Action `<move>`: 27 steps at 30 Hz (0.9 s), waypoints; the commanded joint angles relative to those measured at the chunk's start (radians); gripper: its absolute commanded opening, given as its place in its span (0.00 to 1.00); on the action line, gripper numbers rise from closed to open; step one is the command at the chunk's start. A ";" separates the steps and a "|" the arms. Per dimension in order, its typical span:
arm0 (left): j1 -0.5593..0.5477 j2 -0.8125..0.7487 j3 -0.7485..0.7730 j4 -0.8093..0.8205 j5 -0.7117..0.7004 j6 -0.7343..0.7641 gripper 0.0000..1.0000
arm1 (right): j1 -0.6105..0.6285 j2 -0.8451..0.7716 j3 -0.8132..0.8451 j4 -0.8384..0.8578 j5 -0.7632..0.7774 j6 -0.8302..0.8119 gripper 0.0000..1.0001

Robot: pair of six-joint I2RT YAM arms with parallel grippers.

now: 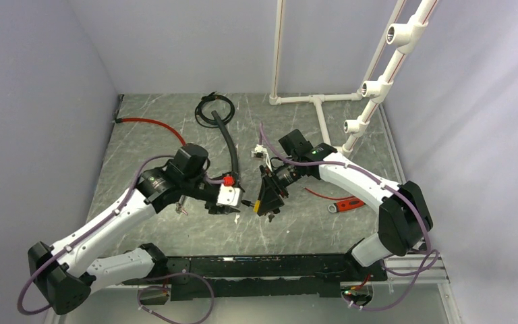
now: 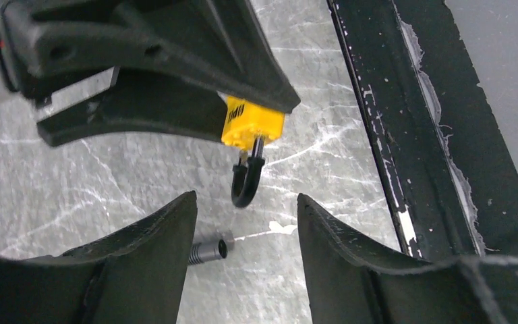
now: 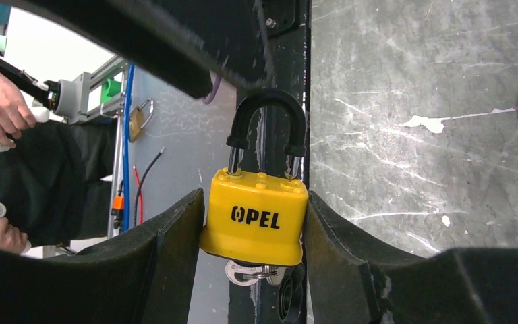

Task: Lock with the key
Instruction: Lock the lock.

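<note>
Yellow padlock offered up.
The right hand clamped its body, baring the shackle toward the left hand, half-open and empty.

key mostly hidden under padlock body; top view: padlock tiny, can't tell if latched.

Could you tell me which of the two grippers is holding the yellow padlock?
The right gripper: it clamps the yellow padlock on both sides of its body, whereas the left gripper stands open, holding nothing.
</note>
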 commanded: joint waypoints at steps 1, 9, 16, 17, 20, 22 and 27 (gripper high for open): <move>-0.069 0.021 -0.005 0.106 -0.046 0.008 0.60 | -0.003 -0.028 0.031 0.036 -0.081 0.002 0.02; -0.109 0.068 -0.003 0.128 -0.076 -0.054 0.52 | 0.000 -0.048 0.029 0.035 -0.087 -0.007 0.02; -0.109 0.086 0.010 0.098 -0.085 -0.124 0.10 | 0.000 -0.062 0.033 0.014 -0.083 -0.039 0.02; -0.109 0.083 0.003 0.105 -0.091 -0.140 0.06 | -0.001 -0.066 0.033 0.019 -0.081 -0.039 0.03; -0.101 0.080 0.012 0.091 -0.086 -0.212 0.00 | -0.005 -0.088 0.030 0.063 -0.035 0.006 0.39; -0.067 0.081 0.030 0.069 -0.028 -0.271 0.00 | -0.016 -0.115 0.020 0.106 -0.005 0.044 0.62; 0.000 0.085 0.082 -0.028 0.117 -0.342 0.00 | -0.038 -0.222 -0.031 0.191 0.102 0.071 0.90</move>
